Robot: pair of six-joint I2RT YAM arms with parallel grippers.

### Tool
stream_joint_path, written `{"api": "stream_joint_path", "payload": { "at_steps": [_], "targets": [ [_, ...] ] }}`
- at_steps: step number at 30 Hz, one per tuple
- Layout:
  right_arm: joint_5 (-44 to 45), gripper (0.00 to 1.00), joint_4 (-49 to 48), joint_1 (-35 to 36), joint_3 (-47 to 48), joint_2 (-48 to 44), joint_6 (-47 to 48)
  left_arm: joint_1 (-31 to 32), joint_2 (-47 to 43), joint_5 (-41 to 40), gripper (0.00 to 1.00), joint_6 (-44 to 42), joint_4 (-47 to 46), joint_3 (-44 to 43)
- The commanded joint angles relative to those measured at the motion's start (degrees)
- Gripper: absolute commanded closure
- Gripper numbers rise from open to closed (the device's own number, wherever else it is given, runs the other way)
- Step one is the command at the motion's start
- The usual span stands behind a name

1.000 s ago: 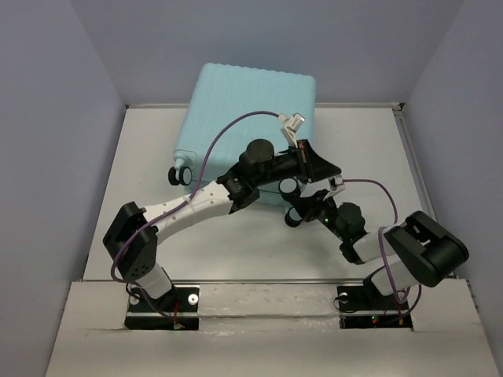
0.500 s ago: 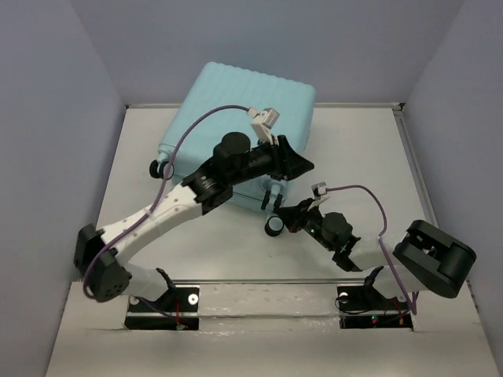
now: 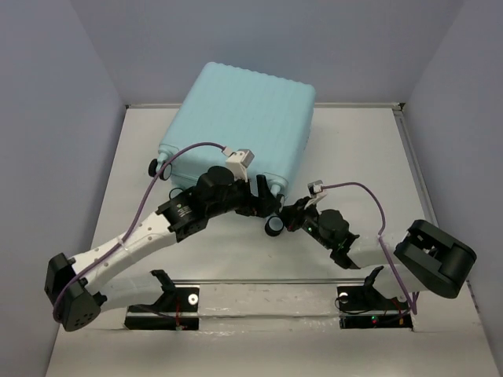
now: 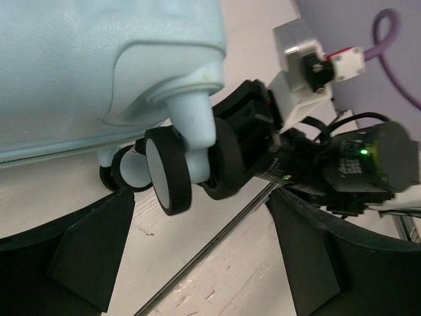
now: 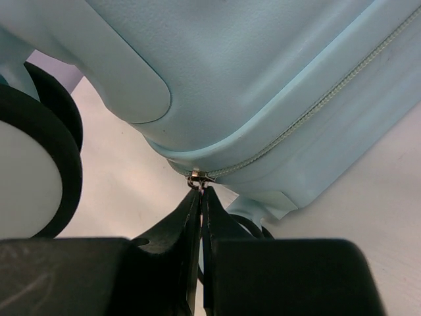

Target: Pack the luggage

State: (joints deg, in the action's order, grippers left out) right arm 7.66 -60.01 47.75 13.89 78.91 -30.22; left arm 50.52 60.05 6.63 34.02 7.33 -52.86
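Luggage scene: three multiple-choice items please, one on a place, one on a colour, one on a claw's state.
1. Where are the right claw's tips?
A. on top of the luggage
B. at its zipper slider
C. in the air, far from it
2. What colour is the luggage shell?
A. pale aqua
B. red
C. black
3. How is the left claw?
A. shut on the luggage
B. shut, empty
C. open
Key:
B: the right wrist view shows shut tips at the slider.
A: the shell reads aqua in all views.
C: its jaws stand wide apart in the left wrist view.
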Motion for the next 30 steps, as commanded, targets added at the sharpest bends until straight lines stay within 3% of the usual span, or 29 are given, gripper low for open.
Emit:
{"api": "stream_joint_path", "payload": {
  "at_steps": [1, 6, 8, 14, 15, 16, 18, 26, 30],
  "targets": [
    [1.39, 0.93, -5.12, 0.24, 3.25, 0.28, 1.13, 0.10, 3.48, 3.47, 0.04, -1.59, -4.60, -1.72],
    [1.04, 0.93, -5.03, 0.24, 2.98, -0.25, 1.39, 0.19, 7.79, 4.53, 0.06, -1.50, -6.45, -2.60],
    [0.95, 0.93, -4.86, 0.24, 3.07, -0.25, 1.65, 0.19, 8.94, 4.35, 0.13, -0.80, -7.85, -2.51],
    [1.30, 0.93, -4.68, 0.24, 3.16, 0.54, 2.53, 0.19, 11.75, 4.88, 0.56, 0.87, -11.55, -2.77],
    [1.39, 0.93, -4.51, 0.24, 2.99, 0.45, 2.97, 0.19, 12.19, 5.14, 0.65, 0.96, -11.81, -3.03],
    [1.57, 0.93, -4.24, 0.24, 2.81, -0.16, 3.15, 0.19, 12.98, 5.14, 0.83, 1.22, -12.16, -3.39],
    [1.74, 0.93, -3.80, 0.24, 2.37, -0.95, 3.50, 0.19, 13.25, 5.23, 0.94, 2.10, -14.97, -3.48],
    [2.09, 0.93, -1.70, 0.24, -2.02, -9.20, 3.94, -0.16, 18.07, 9.10, 0.94, 4.39, -21.57, -14.45],
    [4.72, 0.93, 6.90, 0.24, -3.52, -18.59, 4.73, -1.65, 20.28, 9.97, 0.94, 4.91, -22.53, -17.98]
  ]
}}
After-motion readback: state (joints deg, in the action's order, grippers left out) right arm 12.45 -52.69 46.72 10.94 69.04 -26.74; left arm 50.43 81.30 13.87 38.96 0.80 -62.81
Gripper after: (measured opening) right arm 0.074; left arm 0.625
